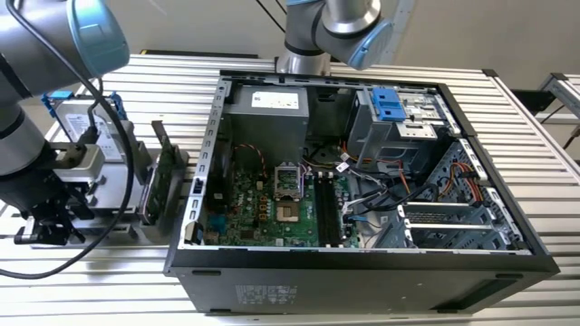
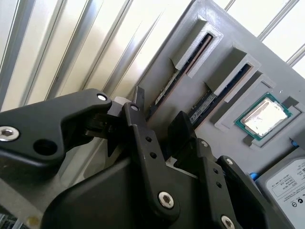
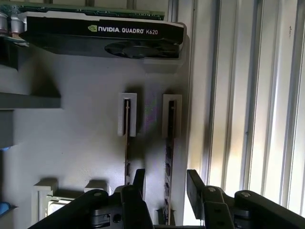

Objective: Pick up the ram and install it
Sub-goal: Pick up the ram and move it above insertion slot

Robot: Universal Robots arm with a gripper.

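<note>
Two ram sticks stand on edge in slots of a grey holder (image 3: 71,133). In both wrist views my gripper (image 3: 167,183) (image 2: 159,114) is open and straddles one ram stick (image 3: 168,152) (image 2: 164,93), with a black finger on each side and a gap to each. The other ram stick (image 3: 127,157) (image 2: 205,102) lies just outside one finger. In the exterior view my gripper (image 1: 53,227) hangs low over the holder (image 1: 113,204) at the exterior view's left, beside the open computer case (image 1: 507,224). The motherboard's memory slots (image 1: 324,210) lie inside the case.
A graphics card (image 3: 102,33) (image 1: 161,170) stands in the holder close to the sticks. A processor chip (image 2: 264,117) and a silver hard drive (image 2: 286,186) (image 1: 91,125) also sit there. Cables (image 1: 390,183) cross the case interior. The slatted metal table (image 1: 553,156) surrounds everything.
</note>
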